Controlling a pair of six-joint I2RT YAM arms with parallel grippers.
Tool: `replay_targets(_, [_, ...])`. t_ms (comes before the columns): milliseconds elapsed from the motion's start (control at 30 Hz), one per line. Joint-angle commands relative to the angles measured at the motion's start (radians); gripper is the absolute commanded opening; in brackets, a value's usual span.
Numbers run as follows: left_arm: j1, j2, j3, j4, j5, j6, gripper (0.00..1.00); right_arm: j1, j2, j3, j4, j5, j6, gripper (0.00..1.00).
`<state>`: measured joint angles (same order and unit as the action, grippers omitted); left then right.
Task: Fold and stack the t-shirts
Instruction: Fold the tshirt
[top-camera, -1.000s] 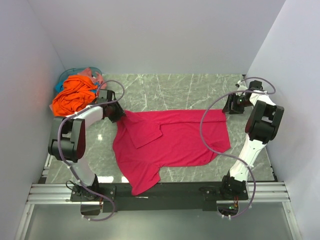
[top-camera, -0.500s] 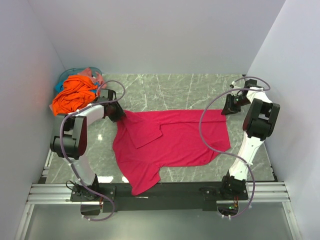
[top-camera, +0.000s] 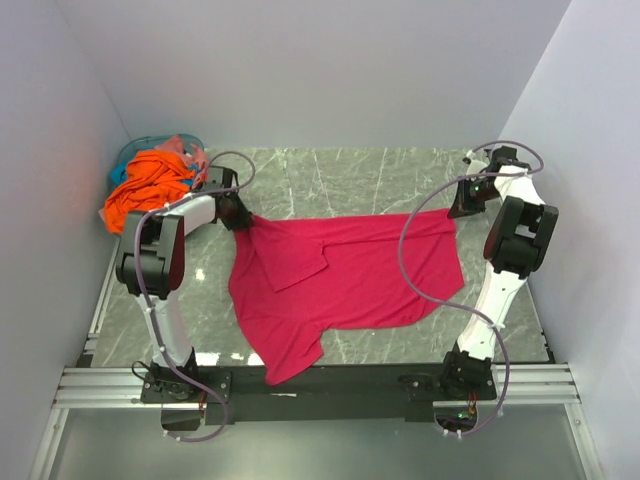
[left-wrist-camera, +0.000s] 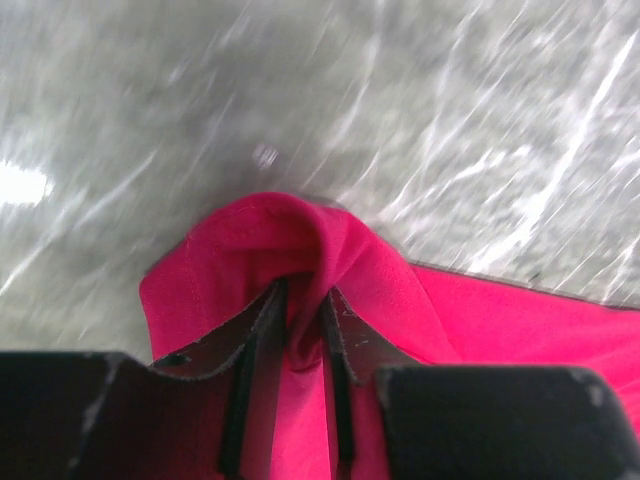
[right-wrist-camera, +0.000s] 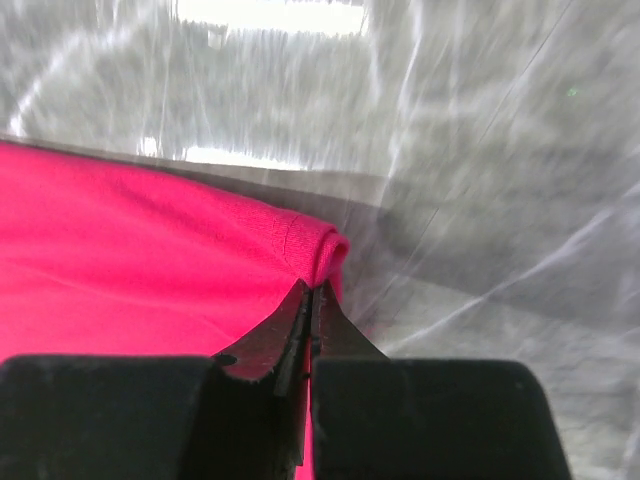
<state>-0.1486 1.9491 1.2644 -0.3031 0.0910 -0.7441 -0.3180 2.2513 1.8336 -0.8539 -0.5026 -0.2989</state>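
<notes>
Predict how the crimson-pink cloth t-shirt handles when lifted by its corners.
Likely floppy: the crimson-pink cloth t-shirt bunches inside the left gripper. Probably sags mid-span, held at two corners only. The right gripper pinches thin hem; might slip.

So one t-shirt (top-camera: 340, 280) lies spread mid-frame on the table (top-camera: 380, 175), left gripper (top-camera: 243, 216) at its upper-left corner, right gripper (top-camera: 460, 207) at its upper-right. Other t-shirts (top-camera: 148, 192) sit heaped over the basket (top-camera: 133, 152), upper left.

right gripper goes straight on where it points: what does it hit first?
Right gripper is shut on a corner of the crimson t-shirt; past that fold, probably just bare marble table. Depth unclear.
</notes>
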Motion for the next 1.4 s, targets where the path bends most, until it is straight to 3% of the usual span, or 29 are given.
replay_targets(0, [-0.005, 0.056, 0.085, -0.019, -0.002, 0.022, 0.26, 0.005, 0.040, 0.085, 0.001, 0.029, 0.023, 0.00])
replay_targets(433, [-0.003, 0.272, 0.450, -0.114, -0.003, 0.029, 0.24, 0.011, 0.175, 0.349, 0.055, 0.102, 0.153, 0.00])
replay_targets(633, [0.000, 0.307, 0.539, -0.100, -0.008, 0.031, 0.24, 0.019, 0.195, 0.400, 0.087, 0.133, 0.176, 0.00])
replay_targets(667, [0.000, 0.303, 0.540, -0.090, -0.007, 0.035, 0.24, 0.022, 0.192, 0.403, 0.088, 0.142, 0.172, 0.06])
replay_targets(733, [0.000, 0.262, 0.518, -0.045, 0.003, 0.043, 0.27, 0.025, 0.170, 0.388, 0.090, 0.154, 0.158, 0.17])
replay_targets(767, [0.000, 0.239, 0.503, -0.027, 0.004, 0.052, 0.30, 0.025, 0.154, 0.371, 0.104, 0.167, 0.152, 0.30])
replay_targets(867, [-0.002, 0.111, 0.428, 0.041, 0.009, 0.074, 0.48, 0.023, 0.056, 0.276, 0.156, 0.193, 0.118, 0.47])
replay_targets(1100, [-0.002, -0.274, 0.227, 0.097, 0.022, 0.164, 0.66, 0.023, -0.186, 0.051, 0.190, 0.194, -0.029, 0.56])
replay_targets(1367, [-0.002, -0.646, -0.058, -0.014, 0.108, 0.325, 0.75, 0.039, -0.465, -0.321, 0.053, -0.218, -0.493, 0.59])
